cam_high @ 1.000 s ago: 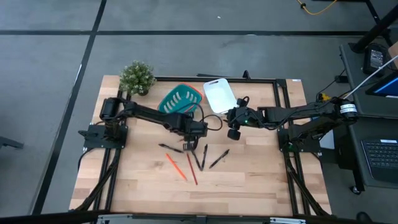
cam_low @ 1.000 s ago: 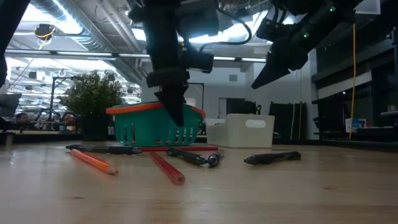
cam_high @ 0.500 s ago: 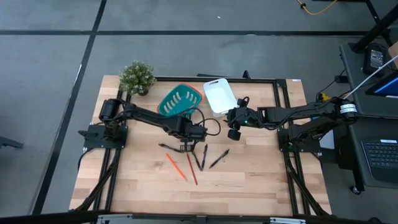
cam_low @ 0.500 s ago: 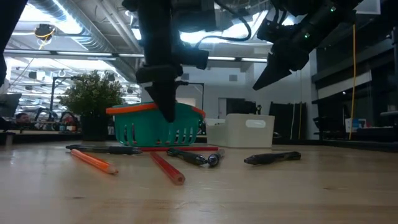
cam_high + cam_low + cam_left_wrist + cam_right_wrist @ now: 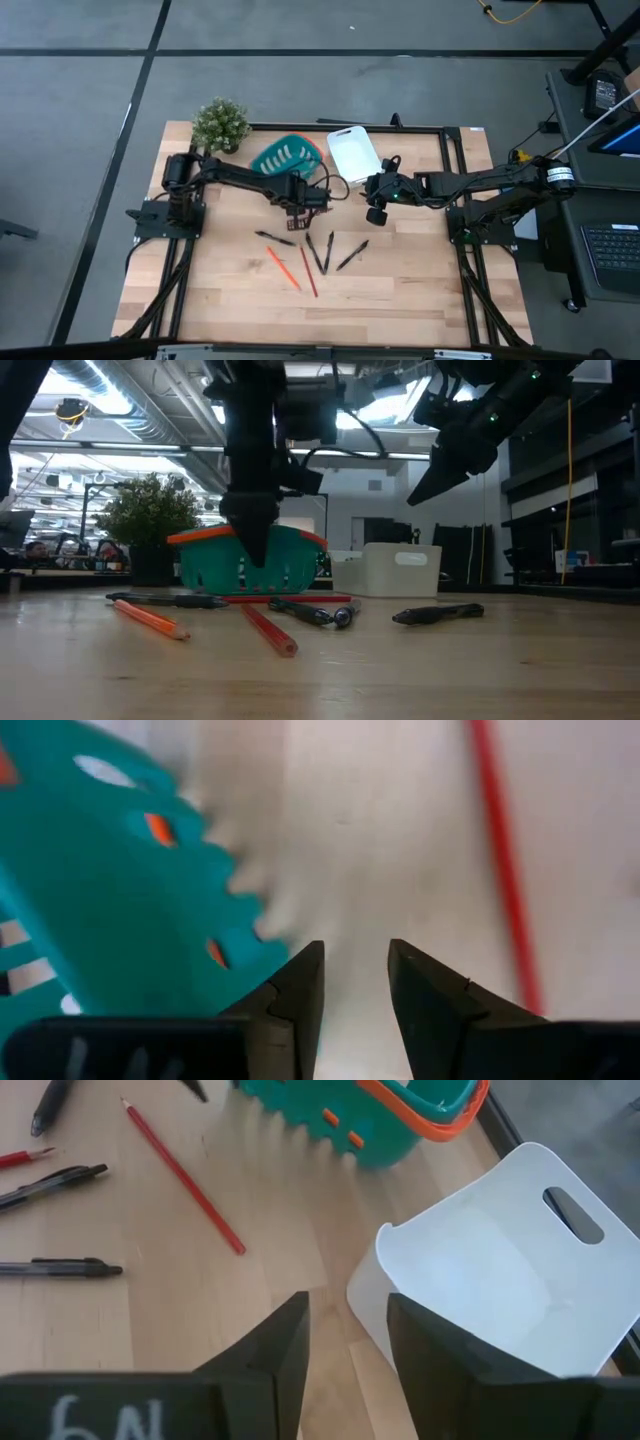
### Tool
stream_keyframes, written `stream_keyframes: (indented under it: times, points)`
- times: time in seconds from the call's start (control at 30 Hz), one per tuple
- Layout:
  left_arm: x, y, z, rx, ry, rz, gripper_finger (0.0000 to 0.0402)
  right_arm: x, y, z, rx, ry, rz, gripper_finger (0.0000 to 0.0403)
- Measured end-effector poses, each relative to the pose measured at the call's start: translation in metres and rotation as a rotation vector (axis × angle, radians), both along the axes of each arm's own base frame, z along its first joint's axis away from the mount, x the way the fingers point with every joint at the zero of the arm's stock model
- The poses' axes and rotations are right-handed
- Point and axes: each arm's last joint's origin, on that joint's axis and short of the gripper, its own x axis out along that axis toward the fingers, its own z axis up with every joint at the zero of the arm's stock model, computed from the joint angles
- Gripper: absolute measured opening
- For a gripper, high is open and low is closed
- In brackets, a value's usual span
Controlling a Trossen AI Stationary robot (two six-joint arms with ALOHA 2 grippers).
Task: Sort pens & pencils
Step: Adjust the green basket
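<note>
A light wooden counter (image 5: 400, 290) seen from above and at surface level. Nearest the front edge lie the pencils (image 5: 295, 269), an orange one and a red one side by side, angled across the boards. Just behind and beside them lie the pens (image 5: 324, 252), several thin black sticks fanned out, with one more black stick lying apart toward the left. A further red pencil lies flat farther back, close to the teal basket (image 5: 283, 158). The left gripper (image 5: 297, 205) hangs just above the counter beside that basket, its jaws a narrow gap apart and holding nothing; its wrist camera shows the basket's slotted teal wall right next to one finger and a red pencil off to the other side. The right gripper (image 5: 375, 212) hovers above the counter in front of the white bin (image 5: 352, 152), its jaws slightly apart and empty. At the back left corner stands a small green potted plant (image 5: 220, 124).
</note>
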Motion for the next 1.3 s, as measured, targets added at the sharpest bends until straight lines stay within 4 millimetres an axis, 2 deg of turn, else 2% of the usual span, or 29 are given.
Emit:
stream_keyframes:
  times: [0.4,0.6,1.0,1.17,1.3]
  points:
    - [-0.003,0.037,0.001,0.104,0.033,0.027,0.0108,0.0,0.0,0.0,-0.003,0.006,0.001,0.0139]
    - [0.002,0.052,0.002,0.124,-0.027,0.008,0.0108,0.0,0.0,0.0,-0.002,0.006,0.0,0.0139]
    - [0.001,0.078,0.004,0.199,-0.039,0.029,0.0108,-0.001,0.0,-0.001,0.001,0.013,0.0,0.0139]
    - [0.006,0.074,0.005,0.208,-0.074,0.012,0.0108,-0.001,0.0,-0.001,0.002,0.012,-0.001,0.0139]
    - [0.009,0.055,0.005,0.17,-0.085,-0.009,0.0108,-0.001,0.0,-0.001,0.002,0.012,-0.001,0.0139]
